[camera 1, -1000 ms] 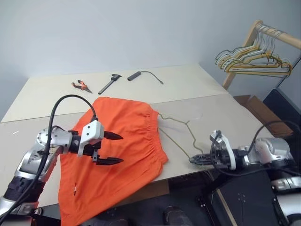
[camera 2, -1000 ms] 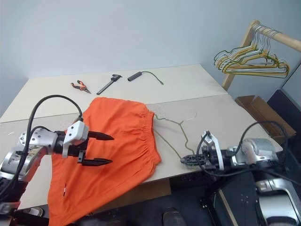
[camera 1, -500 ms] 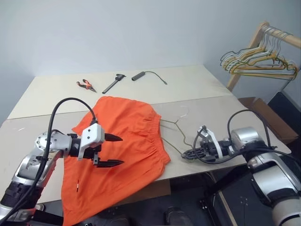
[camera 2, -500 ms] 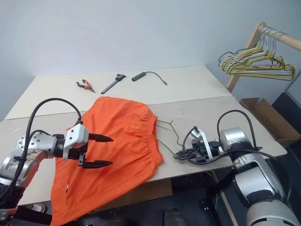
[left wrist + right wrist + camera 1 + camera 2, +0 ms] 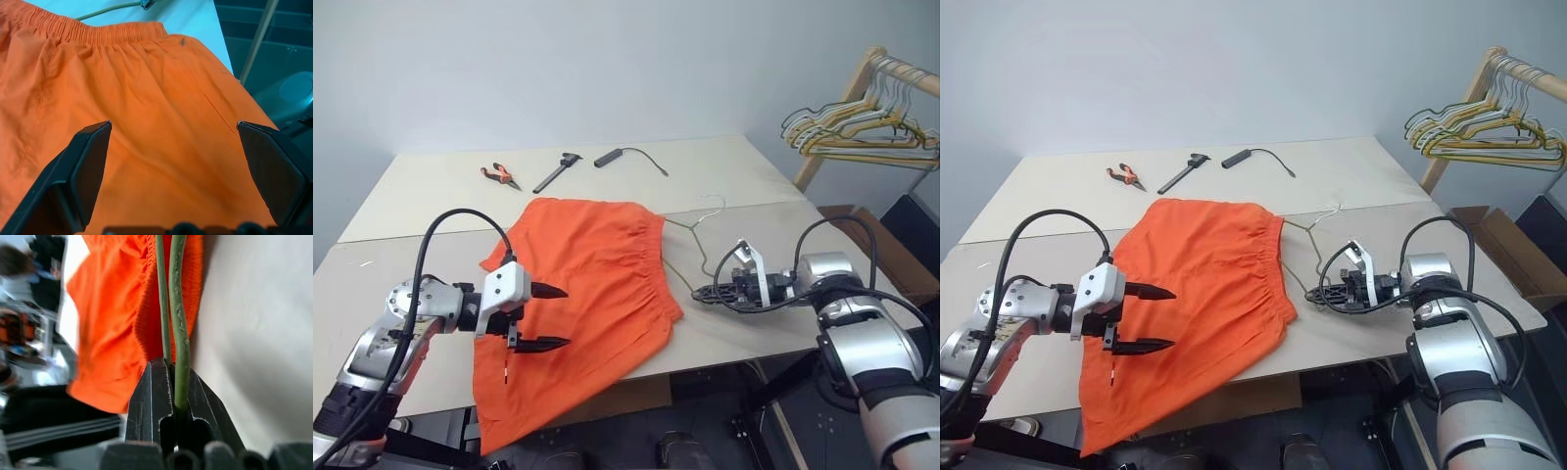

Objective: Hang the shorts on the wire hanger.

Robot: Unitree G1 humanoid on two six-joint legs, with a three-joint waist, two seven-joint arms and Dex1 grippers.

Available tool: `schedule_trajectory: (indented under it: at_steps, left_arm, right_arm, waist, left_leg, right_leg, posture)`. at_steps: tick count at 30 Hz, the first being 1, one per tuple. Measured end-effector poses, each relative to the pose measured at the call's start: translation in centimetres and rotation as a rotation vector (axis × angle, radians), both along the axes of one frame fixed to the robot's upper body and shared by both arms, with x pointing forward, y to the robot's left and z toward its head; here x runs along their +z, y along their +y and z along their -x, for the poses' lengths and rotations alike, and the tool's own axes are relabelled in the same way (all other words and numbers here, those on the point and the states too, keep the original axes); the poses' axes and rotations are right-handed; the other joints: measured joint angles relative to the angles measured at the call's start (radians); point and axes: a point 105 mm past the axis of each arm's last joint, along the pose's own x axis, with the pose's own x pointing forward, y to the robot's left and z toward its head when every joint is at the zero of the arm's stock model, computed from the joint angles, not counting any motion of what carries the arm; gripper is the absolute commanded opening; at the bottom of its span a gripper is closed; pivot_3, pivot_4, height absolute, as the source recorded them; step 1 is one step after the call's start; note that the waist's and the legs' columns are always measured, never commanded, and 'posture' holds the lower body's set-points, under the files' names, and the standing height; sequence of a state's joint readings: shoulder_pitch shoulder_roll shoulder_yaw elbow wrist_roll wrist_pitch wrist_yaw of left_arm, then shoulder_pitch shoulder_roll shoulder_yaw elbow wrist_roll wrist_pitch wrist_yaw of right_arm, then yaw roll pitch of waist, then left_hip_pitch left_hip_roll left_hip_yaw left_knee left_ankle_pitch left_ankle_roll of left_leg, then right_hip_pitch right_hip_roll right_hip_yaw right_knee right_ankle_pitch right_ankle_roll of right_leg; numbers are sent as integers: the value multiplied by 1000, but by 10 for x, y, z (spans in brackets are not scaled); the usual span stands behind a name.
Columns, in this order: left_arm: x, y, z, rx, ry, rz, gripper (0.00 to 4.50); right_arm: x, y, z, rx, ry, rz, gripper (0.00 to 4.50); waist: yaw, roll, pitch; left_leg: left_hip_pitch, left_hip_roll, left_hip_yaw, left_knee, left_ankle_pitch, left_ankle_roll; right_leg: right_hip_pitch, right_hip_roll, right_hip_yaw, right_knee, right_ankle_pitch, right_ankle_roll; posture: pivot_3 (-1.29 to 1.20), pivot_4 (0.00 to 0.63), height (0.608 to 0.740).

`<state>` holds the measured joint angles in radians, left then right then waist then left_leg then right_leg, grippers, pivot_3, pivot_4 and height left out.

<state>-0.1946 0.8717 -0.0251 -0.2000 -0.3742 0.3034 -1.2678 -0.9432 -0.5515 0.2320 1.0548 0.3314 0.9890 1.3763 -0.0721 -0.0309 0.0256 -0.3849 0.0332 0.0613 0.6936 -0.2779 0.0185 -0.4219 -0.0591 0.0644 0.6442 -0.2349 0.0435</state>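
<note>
Two grippers, left gripper (image 5: 544,316) spread wide over the shorts (image 5: 582,294), right gripper (image 5: 701,292) clamped on the hanger (image 5: 688,235)

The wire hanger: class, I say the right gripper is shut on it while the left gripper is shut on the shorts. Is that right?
Not quite. The right gripper is indeed shut on the wire hanger, but the left gripper is open, its fingers spread wide over the shorts and gripping nothing. The left wrist view shows it.
</note>
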Motion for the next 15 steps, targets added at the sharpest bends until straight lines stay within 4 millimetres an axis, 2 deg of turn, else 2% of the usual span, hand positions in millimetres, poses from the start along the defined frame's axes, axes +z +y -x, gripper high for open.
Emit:
schedule_trajectory:
  at_steps: [3, 7, 11, 15]
  left_arm:
    - [5, -5, -7, -7, -35, 7, 4468]
    - [19, -3, -40, 86, -157, 27, 4468]
    - [37, 11, -82, 200, -305, -13, 4468]
    - [74, 8, -112, 232, -430, 20, 4468]
  right_arm:
    - [-7, 3, -2, 46, -146, 95, 0]
    - [-13, 15, -4, 62, -300, 193, 0]
    - [-5, 9, -8, 69, -454, 328, 0]
    - [15, 8, -7, 121, -596, 418, 0]
  waist:
    - [2, 0, 0]
    - [1, 1, -1]
    - [-2, 1, -1]
    - [-4, 1, -1]
  left_leg:
    - [0, 0, 0, 0, 0, 0]
    - [0, -1, 0, 1, 0, 0]
    - [-1, -1, 0, 1, 0, 0]
    - [-3, -1, 0, 2, 0, 0]
  right_leg:
    - [0, 0, 0, 0, 0, 0]
    - [0, 0, 0, 1, 0, 0]
    - [0, 0, -1, 0, 0, 0]
    - [-1, 0, -1, -1, 0, 0]
  posture:
    - [-59, 0, 740]
    - [-76, 0, 740]
    - [-83, 0, 740]
    - [-100, 0, 740]
